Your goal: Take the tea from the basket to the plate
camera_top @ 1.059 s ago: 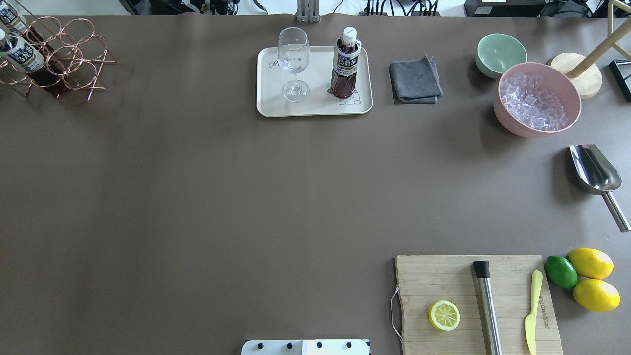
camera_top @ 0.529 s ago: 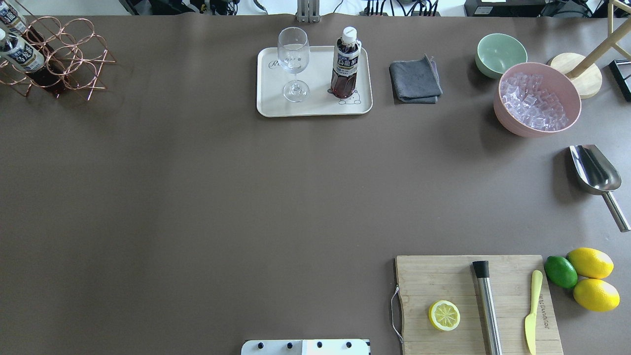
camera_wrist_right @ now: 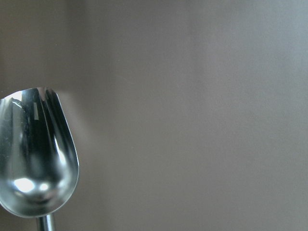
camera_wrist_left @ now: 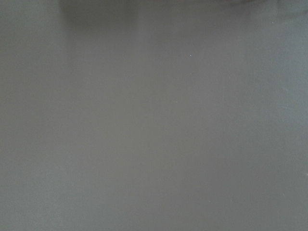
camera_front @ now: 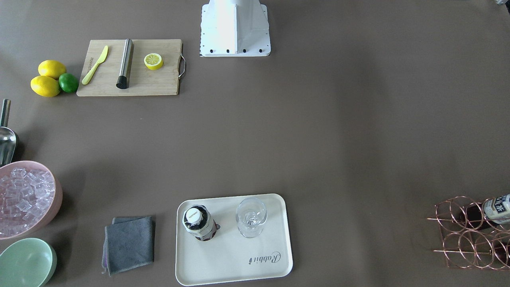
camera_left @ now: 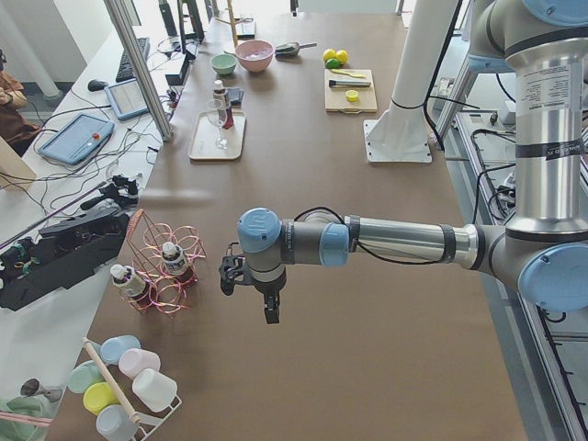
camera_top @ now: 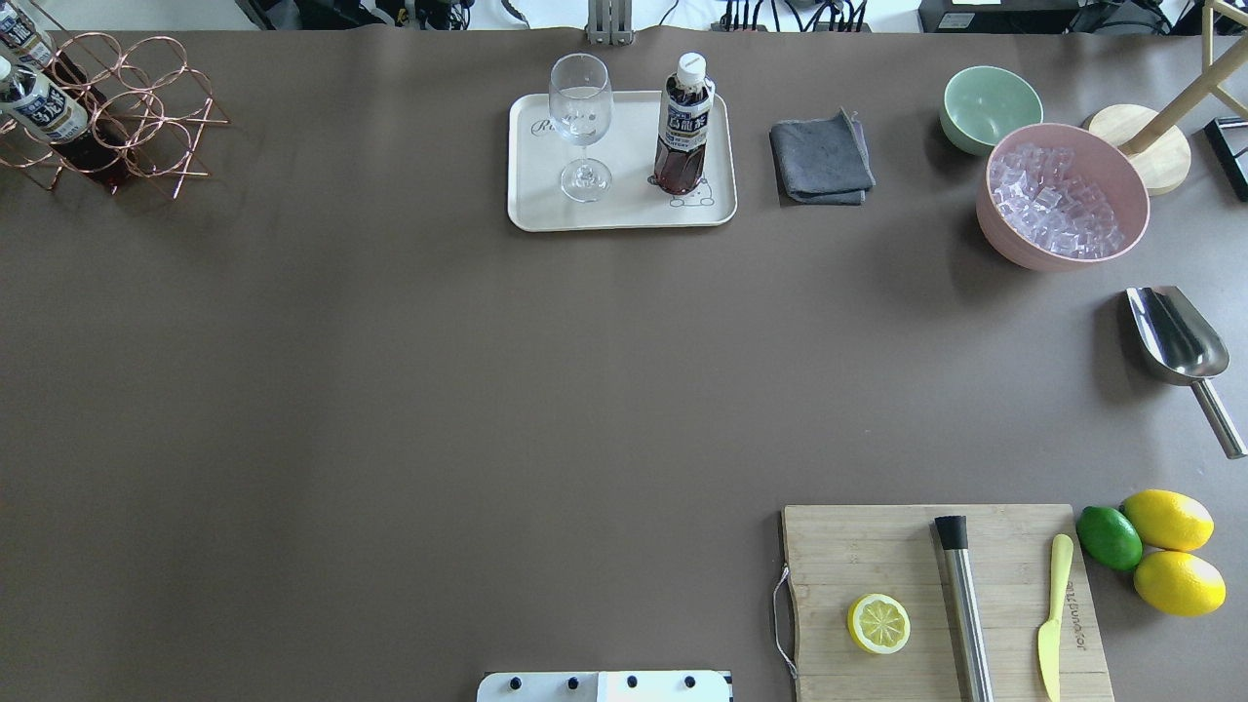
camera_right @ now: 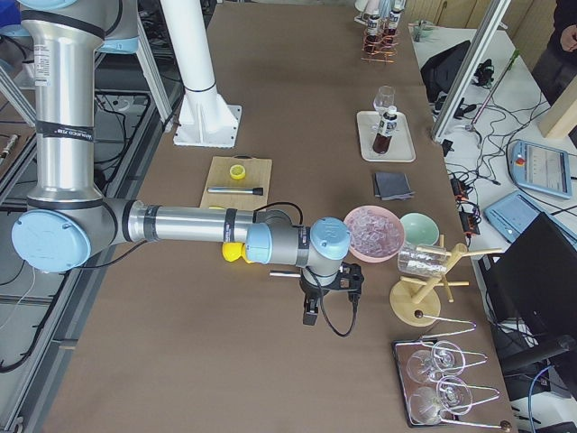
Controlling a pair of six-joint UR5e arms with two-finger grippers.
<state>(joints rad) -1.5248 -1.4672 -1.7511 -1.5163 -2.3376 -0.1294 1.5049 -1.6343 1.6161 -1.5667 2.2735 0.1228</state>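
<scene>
You will find one tea bottle (camera_top: pixel 682 127) standing upright on the plate (camera_top: pixel 546 213), on its right-hand part in the overhead view, just beside the bear drawing. A wine glass (camera_top: pixel 581 117) stands upright on the same plate, apart from the bottle. Two like bottles (camera_top: pixel 44 112) sit in the basket (camera_top: pixel 156 107) at the far left corner of the worktop (camera_top: pixel 390 390).

The left tool (camera_left: pixel 269 312) hangs over bare worktop near the basket, with no object seen in it. It shows only in a side view, so you cannot tell how far it is open. The same applies to the right tool (camera_right: pixel 309 316), which hangs above the worktop near the pink bowl (camera_right: pixel 371 230) of ice. Its wrist camera shows the steel scoop (camera_wrist_right: pixel 36 154) below.
</scene>
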